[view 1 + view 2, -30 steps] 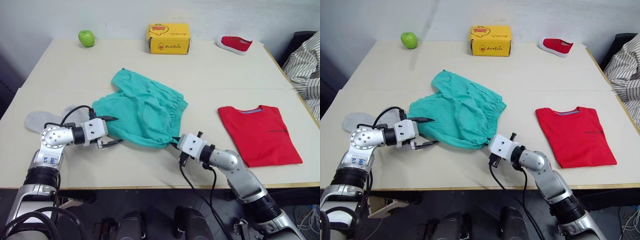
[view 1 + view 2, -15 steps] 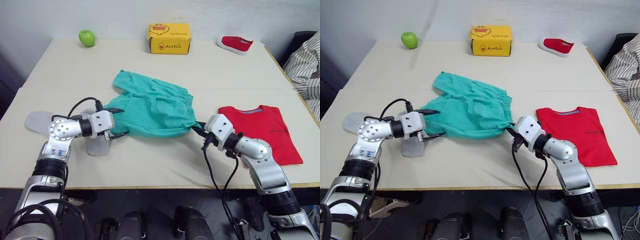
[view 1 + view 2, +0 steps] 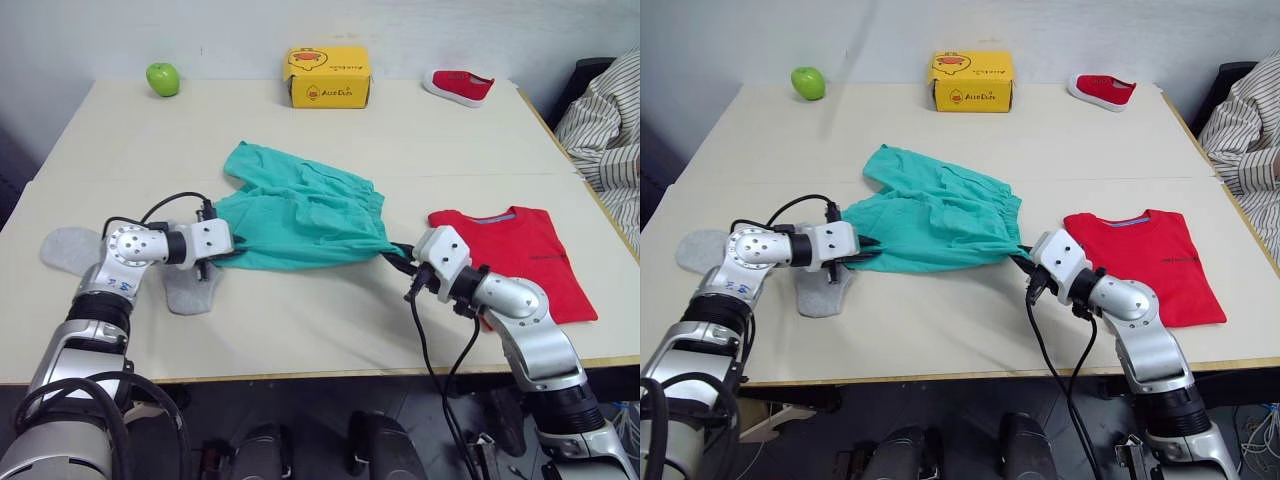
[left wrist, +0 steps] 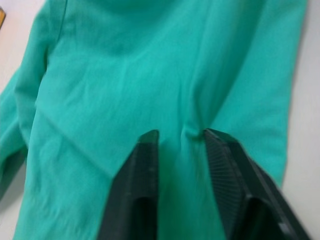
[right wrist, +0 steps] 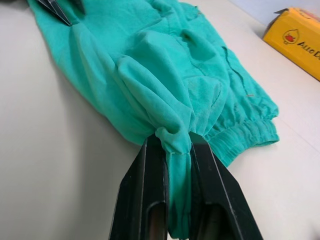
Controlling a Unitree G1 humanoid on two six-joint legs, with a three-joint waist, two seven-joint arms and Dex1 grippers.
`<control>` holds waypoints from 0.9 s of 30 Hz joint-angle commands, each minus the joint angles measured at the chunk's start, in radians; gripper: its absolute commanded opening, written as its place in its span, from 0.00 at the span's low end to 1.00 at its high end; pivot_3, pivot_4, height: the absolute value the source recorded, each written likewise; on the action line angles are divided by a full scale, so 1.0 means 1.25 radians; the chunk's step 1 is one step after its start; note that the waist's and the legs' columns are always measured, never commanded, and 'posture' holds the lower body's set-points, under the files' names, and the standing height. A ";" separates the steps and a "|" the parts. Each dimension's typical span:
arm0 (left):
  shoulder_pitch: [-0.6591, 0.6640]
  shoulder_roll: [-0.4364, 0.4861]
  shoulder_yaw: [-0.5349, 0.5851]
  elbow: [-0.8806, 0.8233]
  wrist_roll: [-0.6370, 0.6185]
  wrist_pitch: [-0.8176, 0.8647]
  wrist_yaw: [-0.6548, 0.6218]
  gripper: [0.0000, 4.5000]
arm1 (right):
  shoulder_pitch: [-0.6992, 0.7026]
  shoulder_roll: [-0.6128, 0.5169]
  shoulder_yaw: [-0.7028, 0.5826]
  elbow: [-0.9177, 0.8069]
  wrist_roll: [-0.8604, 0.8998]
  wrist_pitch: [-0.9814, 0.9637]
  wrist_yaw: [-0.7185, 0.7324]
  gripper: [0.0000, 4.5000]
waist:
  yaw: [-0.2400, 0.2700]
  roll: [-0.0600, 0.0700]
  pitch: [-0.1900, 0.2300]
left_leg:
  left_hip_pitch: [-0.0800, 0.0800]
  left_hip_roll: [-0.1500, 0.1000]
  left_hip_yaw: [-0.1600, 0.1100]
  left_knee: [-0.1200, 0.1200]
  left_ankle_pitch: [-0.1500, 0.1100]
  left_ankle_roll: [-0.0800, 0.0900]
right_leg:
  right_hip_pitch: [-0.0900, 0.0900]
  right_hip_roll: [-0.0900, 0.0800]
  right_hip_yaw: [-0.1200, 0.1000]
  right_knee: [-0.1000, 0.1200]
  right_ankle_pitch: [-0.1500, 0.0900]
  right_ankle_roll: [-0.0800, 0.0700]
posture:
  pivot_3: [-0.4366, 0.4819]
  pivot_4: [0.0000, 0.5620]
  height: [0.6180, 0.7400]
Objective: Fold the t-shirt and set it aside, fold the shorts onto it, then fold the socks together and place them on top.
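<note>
Teal cloth, bunched, sits between both pairs of my fingers. My right gripper (image 5: 172, 150) is clamped on a twisted corner of the teal-green cloth shorts with the gathered elastic waistband (image 3: 300, 215); the wrist view shows the fabric pinched tight between the two black fingers. My left gripper (image 4: 180, 137) is closing on the opposite end, a fold of cloth puckered between its pads.

The shorts hang stretched between the two grips, long axis running across the cream tabletop (image 3: 400, 140) from my left to my right, the near edge taut, the far part still lying rumpled on the surface.

Outward from the right grip: the plain bright red short-sleeved t-shirt (image 3: 525, 255) lies folded flat, just beside my right gripper and on its outer side. So the target is to the right of the shorts, in line with their long axis; the right arm is much the nearer. My judgement: the shorts still need folding and then carrying rightward onto the shirt.

Outward from the left grip: the light grey ankle socks (image 3: 190, 285) lie flat on the table, one under my left forearm, one further out towards the table's left edge.
</note>
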 commanded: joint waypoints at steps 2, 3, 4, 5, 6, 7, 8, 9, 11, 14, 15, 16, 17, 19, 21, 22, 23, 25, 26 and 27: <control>-0.050 0.005 0.038 0.077 -0.022 0.030 0.016 0.00 | -0.080 0.014 -0.054 0.052 0.029 -0.033 -0.017 0.01 | 0.001 0.000 0.000 | 0.000 0.000 0.000 0.000 0.000 0.000 | 0.000 0.000 0.000 0.000 0.000 0.000 | 0.48 0.27 1.00; -0.064 0.002 0.049 0.088 -0.032 0.037 0.018 0.00 | -0.100 0.020 -0.053 0.069 0.032 -0.041 -0.016 0.01 | 0.001 0.000 0.000 | 0.000 0.000 0.000 0.000 0.000 0.000 | 0.000 0.000 0.000 0.000 0.000 0.000 | 0.48 0.27 1.00; -0.075 -0.001 0.057 0.097 -0.040 0.039 0.019 0.00 | -0.115 0.024 -0.052 0.083 0.033 -0.046 -0.015 0.01 | 0.001 0.000 0.000 | 0.000 0.000 0.000 0.000 0.000 0.000 | 0.000 0.000 0.000 0.000 0.000 0.000 | 0.48 0.27 1.00; -0.083 -0.003 0.065 0.102 -0.047 0.039 0.016 0.00 | -0.129 0.028 -0.051 0.093 0.034 -0.049 -0.014 0.01 | 0.002 0.000 0.000 | -0.001 0.000 0.000 0.000 0.000 0.000 | 0.000 0.000 0.000 0.000 0.000 0.000 | 0.48 0.27 1.00; -0.090 -0.006 0.076 0.105 -0.061 0.038 0.001 0.00 | -0.143 0.032 -0.051 0.103 0.038 -0.049 -0.013 0.01 | 0.002 0.000 0.000 | -0.001 0.000 0.000 0.000 0.000 0.000 | 0.000 0.000 0.000 0.000 0.000 0.000 | 0.48 0.27 1.00; -0.094 -0.010 0.087 0.102 -0.078 0.036 -0.023 0.00 | -0.152 0.036 -0.051 0.110 0.042 -0.047 -0.013 0.01 | 0.001 0.000 0.000 | -0.001 0.000 0.000 0.000 0.000 0.000 | -0.001 0.000 0.000 0.000 0.000 0.000 | 0.48 0.27 1.00; -0.097 -0.013 0.101 0.095 -0.100 0.039 -0.052 0.00 | -0.160 0.038 -0.049 0.116 0.045 -0.047 -0.011 0.01 | 0.001 0.000 0.000 | -0.001 -0.001 0.000 0.000 0.000 0.000 | -0.001 0.000 0.000 0.000 0.000 0.000 | 0.48 0.27 1.00; -0.098 -0.015 0.113 0.087 -0.121 0.050 -0.081 0.00 | -0.166 0.039 -0.048 0.122 0.045 -0.049 -0.009 0.01 | 0.001 0.000 0.000 | -0.001 -0.001 0.000 0.000 0.000 0.000 | -0.001 0.000 0.000 0.000 0.000 0.000 | 0.48 0.27 1.00; -0.093 -0.016 0.135 0.064 -0.158 0.079 -0.135 0.04 | -0.173 0.041 -0.043 0.133 0.044 -0.053 -0.008 0.01 | 0.000 0.000 0.000 | -0.001 -0.001 0.000 0.000 0.000 0.001 | -0.001 0.000 0.000 0.000 0.000 0.000 | 0.48 0.27 1.00; -0.066 -0.014 0.145 -0.001 -0.197 0.105 -0.210 0.20 | -0.189 0.051 -0.043 0.156 0.042 -0.058 -0.016 0.01 | -0.002 0.000 0.000 | -0.001 -0.001 0.001 0.000 0.000 0.000 | -0.001 0.000 0.000 0.000 0.000 0.000 | 0.48 0.27 1.00; -0.051 -0.013 0.146 -0.033 -0.209 0.110 -0.231 0.26 | -0.197 0.058 -0.045 0.169 0.041 -0.059 -0.025 0.01 | -0.003 0.000 0.000 | -0.001 -0.001 0.001 0.000 0.000 0.000 | -0.001 0.000 0.000 0.000 0.000 0.000 | 0.48 0.27 1.00; -0.037 -0.013 0.146 -0.064 -0.219 0.117 -0.248 0.34 | -0.204 0.064 -0.047 0.180 0.041 -0.060 -0.032 0.01 | -0.004 0.000 0.000 | -0.001 -0.001 0.001 0.000 0.000 0.000 | -0.001 0.000 0.000 0.000 0.000 0.000 | 0.48 0.27 1.00; -0.018 -0.013 0.144 -0.102 -0.233 0.135 -0.272 0.41 | -0.211 0.069 -0.049 0.192 0.040 -0.061 -0.039 0.01 | -0.006 0.000 0.000 | -0.001 -0.001 0.001 0.000 0.000 0.000 | -0.001 0.000 0.000 0.000 0.000 0.000 | 0.48 0.27 1.00; 0.034 -0.017 0.127 -0.194 -0.238 0.151 -0.289 0.55 | -0.229 0.084 -0.052 0.220 0.036 -0.065 -0.056 0.01 | -0.006 0.000 0.000 | -0.001 0.000 0.001 0.000 0.000 0.000 | -0.001 0.000 0.001 0.000 0.000 0.000 | 0.48 0.27 1.00; 0.070 -0.024 0.117 -0.253 -0.224 0.140 -0.273 0.70 | -0.240 0.094 -0.051 0.235 0.035 -0.068 -0.065 0.01 | -0.007 0.000 0.000 | -0.001 0.000 0.001 0.000 0.000 0.000 | -0.001 0.000 0.001 0.000 0.000 0.000 | 0.48 0.27 1.00; 0.085 -0.028 0.114 -0.273 -0.212 0.129 -0.252 0.76 | -0.243 0.098 -0.049 0.238 0.036 -0.069 -0.066 0.01 | -0.006 0.000 0.000 | -0.001 0.000 0.001 0.000 0.000 0.000 | -0.001 0.000 0.001 0.000 0.000 0.000 | 0.48 0.27 1.00; 0.099 -0.032 0.109 -0.283 -0.194 0.113 -0.227 0.84 | -0.246 0.102 -0.046 0.241 0.036 -0.070 -0.067 0.01 | -0.005 0.000 0.000 | -0.001 0.000 0.001 0.000 0.000 0.000 | -0.001 0.000 0.001 0.000 0.000 0.000 | 0.48 0.27 1.00; 0.121 -0.036 0.101 -0.294 -0.159 0.080 -0.177 0.99 | -0.248 0.108 -0.043 0.240 0.038 -0.070 -0.067 0.01 | -0.003 0.000 0.000 | -0.001 0.000 0.001 0.000 0.000 0.000 | -0.001 0.000 0.001 0.000 0.000 0.000 | 0.48 0.27 1.00; 0.128 -0.036 0.097 -0.293 -0.134 0.057 -0.142 1.00 | -0.249 0.110 -0.041 0.237 0.039 -0.069 -0.066 0.01 | -0.003 0.000 0.000 | -0.001 0.000 0.001 0.000 0.000 0.000 | -0.001 0.000 0.001 0.000 0.000 0.000 | 0.48 0.27 1.00; 0.130 -0.036 0.093 -0.289 -0.117 0.042 -0.118 1.00 | -0.250 0.112 -0.041 0.237 0.039 -0.068 -0.065 0.01 | -0.002 0.000 0.000 | -0.001 0.000 0.001 0.000 0.000 0.000 | -0.001 0.000 0.001 0.000 0.000 0.000 | 0.48 0.27 1.00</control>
